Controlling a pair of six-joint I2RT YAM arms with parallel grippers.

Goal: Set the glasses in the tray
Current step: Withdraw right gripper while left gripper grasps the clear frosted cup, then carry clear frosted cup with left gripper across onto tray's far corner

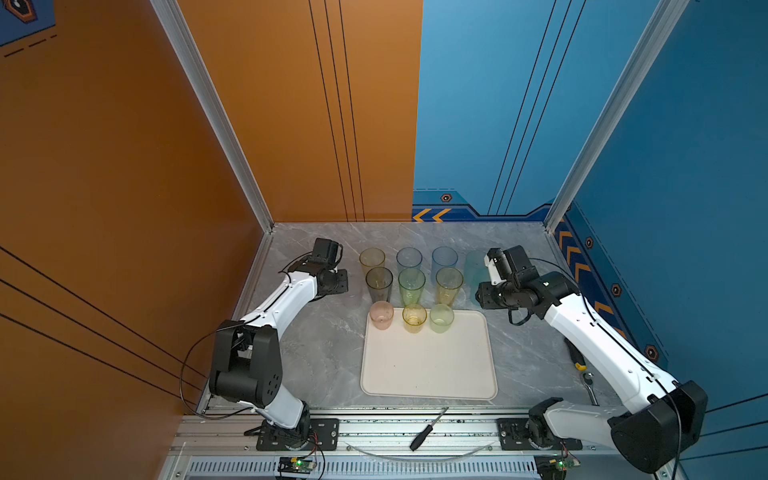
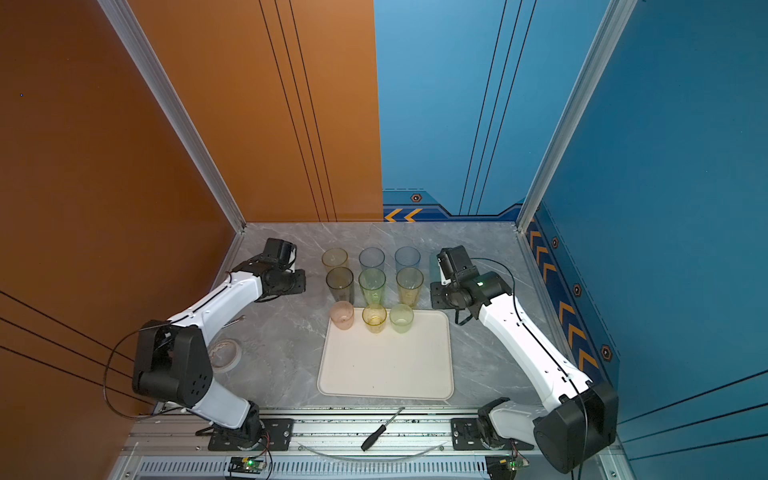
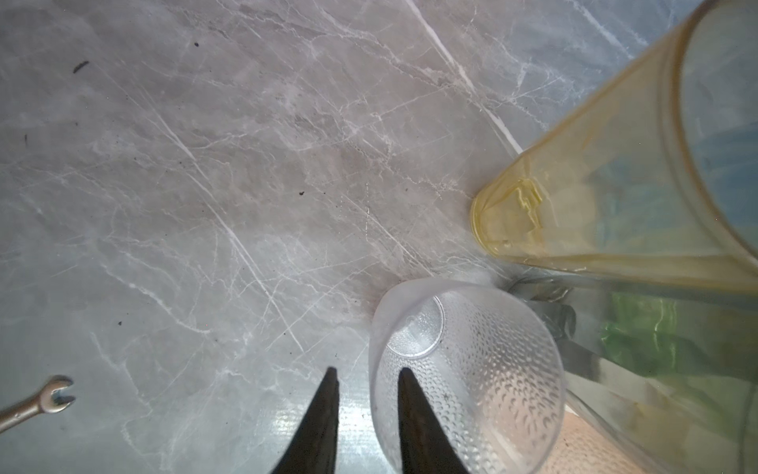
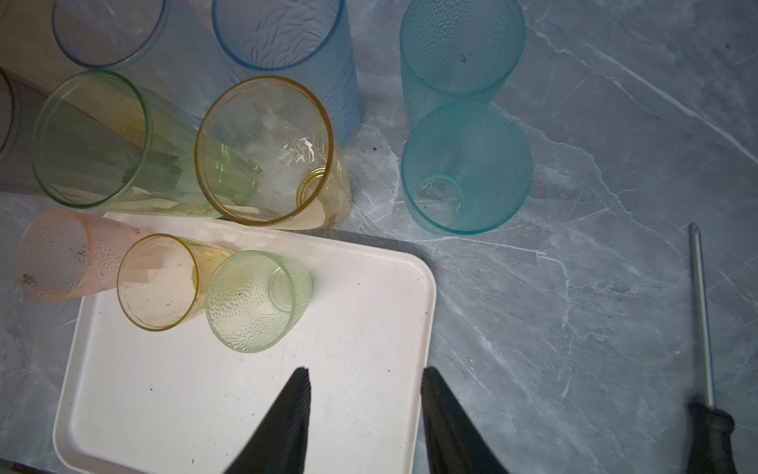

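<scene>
Left gripper [image 3: 367, 383] was only slightly open. It had one finger inside the clear glass [image 3: 471, 369] and one outside, straddling the wall, and neither looked pressed against it. That glass stood on the worktop [image 3: 205, 184]. Right gripper [image 4: 366, 373] hung open and empty over the tray [image 1: 428, 374] edge. The short yellow glass [image 1: 414, 318] and short green glass [image 1: 441, 318] stood inside the tray by its far rim. The pink glass [image 1: 381, 314] was at the corner, couldn't tell if fully in. Six tall glasses [image 1: 411, 282] and two teal glasses [image 4: 463, 164] sat on the worktop behind.
</scene>
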